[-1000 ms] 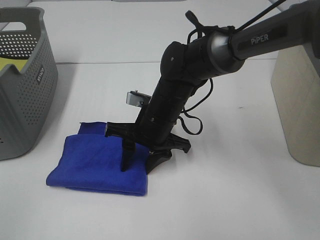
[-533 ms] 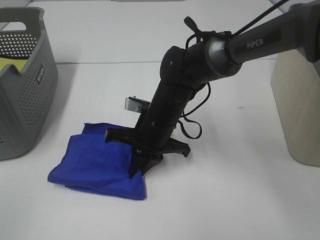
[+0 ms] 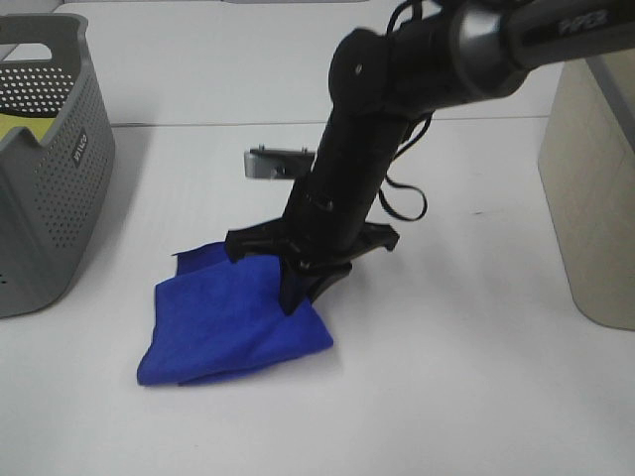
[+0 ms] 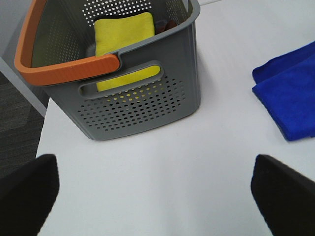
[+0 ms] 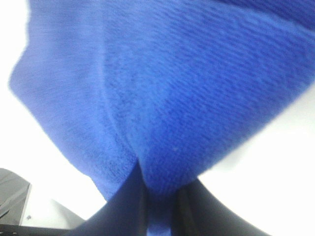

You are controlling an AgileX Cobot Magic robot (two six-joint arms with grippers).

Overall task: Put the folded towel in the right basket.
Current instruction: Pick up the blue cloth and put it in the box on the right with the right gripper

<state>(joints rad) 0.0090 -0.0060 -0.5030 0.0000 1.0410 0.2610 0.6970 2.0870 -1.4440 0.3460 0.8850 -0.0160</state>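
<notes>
There is one blue towel [image 3: 233, 317], and it lies closest to the front on the white table [image 3: 446, 397]. It is soft and fuzzy and folded in layers. It is bunched up into a peak where it is pinched, and its low edge seems to rest on the table. There are two grippers. The right gripper [image 3: 298, 293] is black and points down at the towel, and its two fingers [image 5: 125, 206] squeeze tight on a fold of the cloth. The towel sits between the two baskets, closer to the gray one. Farther back there are two baskets. The gray basket [image 3: 60, 198] with little holes stands on the left and the pale right basket [image 3: 595, 228] stands on the right, well apart from the towel. Only the right wrist view shows the pinch up close, with blue cloth filling almost the whole picture. Only the left wrist view shows the left gripper [image 4: 155, 196], with its two dark fingers [image 4: 27, 194] spread wide apart and nothing between them. That view also looks down into the gray basket, where one yellow cloth [image 4: 123, 29] lies inside, and it shows the orange handle [image 4: 64, 69] on the rim.
</notes>
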